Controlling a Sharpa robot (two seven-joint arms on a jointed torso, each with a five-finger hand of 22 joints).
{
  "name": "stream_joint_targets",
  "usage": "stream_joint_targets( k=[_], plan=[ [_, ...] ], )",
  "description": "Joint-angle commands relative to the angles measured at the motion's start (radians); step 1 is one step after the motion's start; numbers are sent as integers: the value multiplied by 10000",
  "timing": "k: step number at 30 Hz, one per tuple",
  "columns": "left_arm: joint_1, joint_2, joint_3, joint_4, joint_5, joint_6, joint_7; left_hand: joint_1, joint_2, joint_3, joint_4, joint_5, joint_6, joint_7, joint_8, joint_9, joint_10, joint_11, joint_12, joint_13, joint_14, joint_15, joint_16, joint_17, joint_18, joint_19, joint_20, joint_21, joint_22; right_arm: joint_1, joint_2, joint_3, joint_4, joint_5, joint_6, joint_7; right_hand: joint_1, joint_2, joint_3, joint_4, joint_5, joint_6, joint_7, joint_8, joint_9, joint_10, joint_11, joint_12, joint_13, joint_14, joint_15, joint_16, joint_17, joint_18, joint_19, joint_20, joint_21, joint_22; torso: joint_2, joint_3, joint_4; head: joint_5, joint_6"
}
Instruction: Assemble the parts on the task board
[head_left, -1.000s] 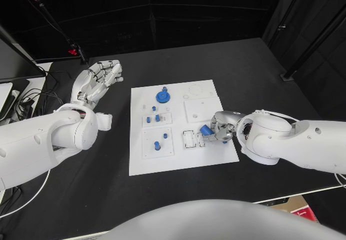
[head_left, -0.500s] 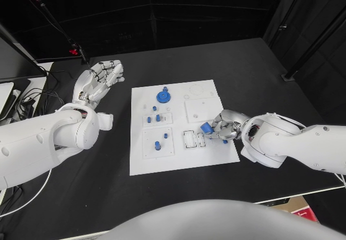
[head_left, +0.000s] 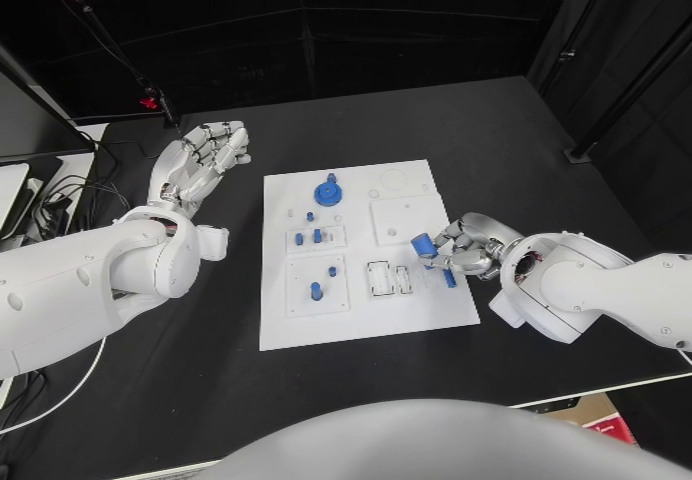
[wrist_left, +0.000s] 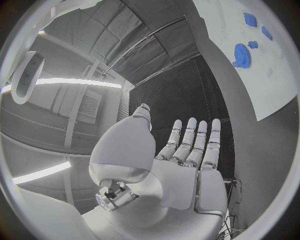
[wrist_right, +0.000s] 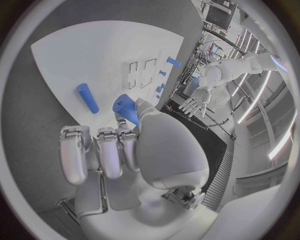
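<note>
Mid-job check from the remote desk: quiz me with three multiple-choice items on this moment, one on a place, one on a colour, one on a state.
1. Where does the left robot hand lie?
A. on the task board
B. over the black table, left of the task board
C. under the right arm

2. What colour is the gear-shaped part near the far edge of the task board?
A. red
B. grey
C. blue

3. What is the right robot hand doing?
A. holding a blue cylinder
B. lying flat and open
C. gripping the board's edge

Answers: 1 B, its fingers are spread over bare black table. 2 C, it shows blue on white. 3 A, the blue cylinder sits between its fingertips.
</note>
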Motion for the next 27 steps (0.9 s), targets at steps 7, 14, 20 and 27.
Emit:
stream_joint_targets(
  k=[7, 14, 20, 27],
  plan=[
    [10, 93, 10, -47, 14, 98, 663, -26, 91, -69, 1, 52, -87, 1531, 34, -15, -87, -6, 41, -14, -63, 13, 30, -7, 15, 25, 30, 47, -9, 337, -176, 14, 529, 1931, -76, 1019, -383, -195, -138, 359, 461, 1814, -752, -430, -20, 1043, -73, 33, 2632, 1038, -84, 24, 2630, -150, 1028, -118, 32, 2634, -7, -1, 22, 42, 2],
    [9, 114, 10, -60, 14, 92, 662, -26, 91, -69, 1, 52, -87, 1531, 34, -15, -87, -6, 41, -14, -63, 13, 30, -7, 15, 25, 30, 47, -9, 490, 59, 17, 727, 1368, 734, 775, -715, -216, -421, 695, 278, 2027, -782, -628, -12, 1043, -101, 33, 2632, 1038, -99, 24, 2630, -150, 1028, -131, 32, 2634, -4, -2, 22, 41, 2],
    [8, 122, 10, -60, 14, 67, 668, -26, 91, -69, 1, 52, -87, 1531, 34, -15, -87, -6, 41, -14, -63, 13, 30, -7, 15, 25, 30, 47, -9, 514, 401, 16, 622, 1028, 1094, 77, -722, -210, -611, 718, -231, 2227, -834, -765, 3, 1043, -147, 33, 2632, 1038, -128, 24, 2630, -150, 1028, -156, 32, 2634, 0, -18, 23, 157, 2],
    [8, 121, 10, -48, 14, 56, 673, -26, 91, -69, 1, 52, -87, 1531, 34, -15, -87, -6, 41, -14, -63, 13, 30, -7, 15, 25, 30, 47, -9, 517, 865, 12, 371, 466, 1582, -1003, -836, -187, -803, 742, -488, 2344, -840, -895, 7, 1043, -156, 33, 2632, 1038, -147, 24, 2630, -150, 1028, -177, 32, 2634, 6, -12, -15, 332, 2]
  ],
)
